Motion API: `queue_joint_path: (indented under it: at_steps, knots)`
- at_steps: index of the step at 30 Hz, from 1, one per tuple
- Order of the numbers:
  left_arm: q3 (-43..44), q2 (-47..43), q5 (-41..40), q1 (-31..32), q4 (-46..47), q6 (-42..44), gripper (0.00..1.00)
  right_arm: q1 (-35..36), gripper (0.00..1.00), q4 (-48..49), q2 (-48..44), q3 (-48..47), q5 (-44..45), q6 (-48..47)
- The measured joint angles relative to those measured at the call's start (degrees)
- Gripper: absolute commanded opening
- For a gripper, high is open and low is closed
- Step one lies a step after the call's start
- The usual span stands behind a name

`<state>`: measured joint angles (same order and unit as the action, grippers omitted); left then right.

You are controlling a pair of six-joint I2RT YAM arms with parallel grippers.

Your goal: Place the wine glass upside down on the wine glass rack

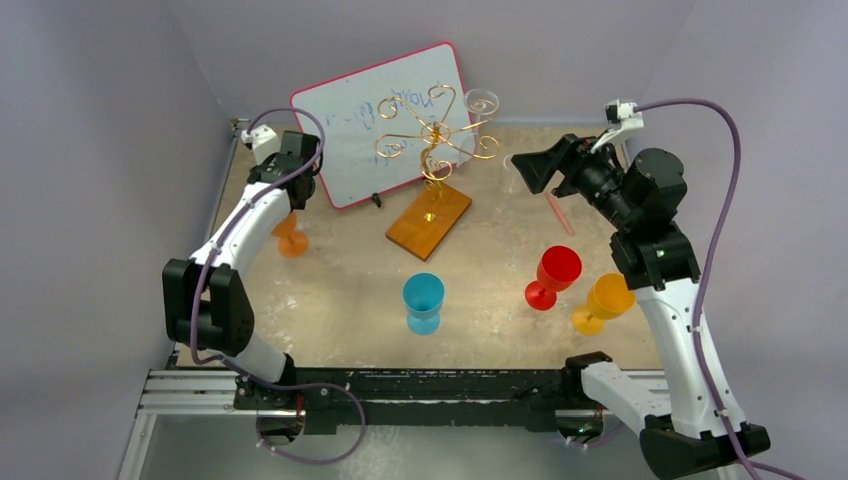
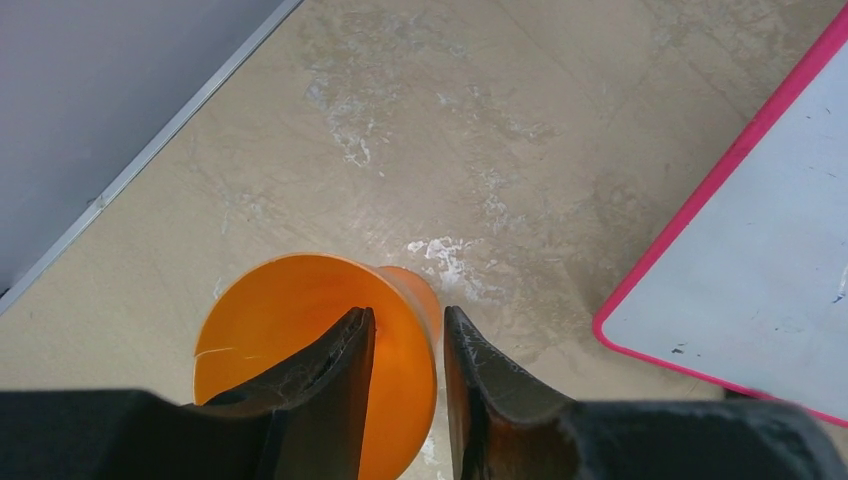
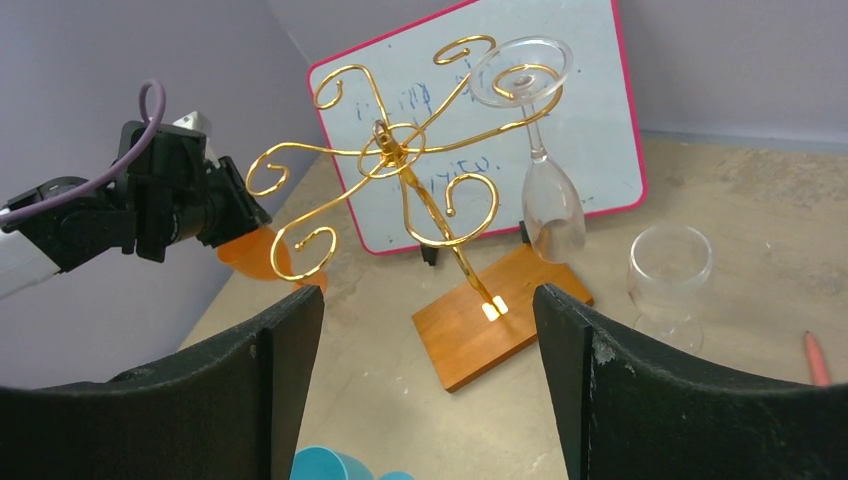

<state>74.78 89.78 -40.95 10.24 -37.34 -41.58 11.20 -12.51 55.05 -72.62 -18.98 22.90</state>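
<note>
The gold wire rack (image 1: 432, 135) stands on its orange-brown wooden base (image 1: 429, 222) at the back middle; it also shows in the right wrist view (image 3: 400, 160). A clear wine glass (image 3: 548, 195) hangs upside down from one scroll arm. A second clear wine glass (image 3: 668, 268) stands upright on the table to the right of the base. My right gripper (image 3: 428, 300) is wide open and empty, facing the rack from the right. My left gripper (image 2: 408, 315) is narrowly open over an orange glass (image 2: 300, 340), one finger inside the bowl and one outside the rim.
A pink-framed whiteboard (image 1: 385, 120) leans behind the rack. A blue glass (image 1: 423, 300), a red glass (image 1: 553, 275) and a yellow-orange glass (image 1: 603, 302) stand at the front. A pink pen (image 1: 558, 212) lies at the right. Grey walls close in the table.
</note>
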Motion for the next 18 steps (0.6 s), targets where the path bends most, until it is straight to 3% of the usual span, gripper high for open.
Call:
queue_joint_path:
  at_steps: [8, 18]
  knots:
    - [-0.1, 0.1, 0.2, -0.1, -0.1, 0.1, 0.0, 0.4, 0.77, -0.1, 0.0, 0.0, 0.0, 0.0]
    - [-0.4, -3.7, 0.4, -0.1, -2.9, 1.2, 0.0, 0.5, 0.75, -0.1, -1.1, 0.0, 0.0, -0.1]
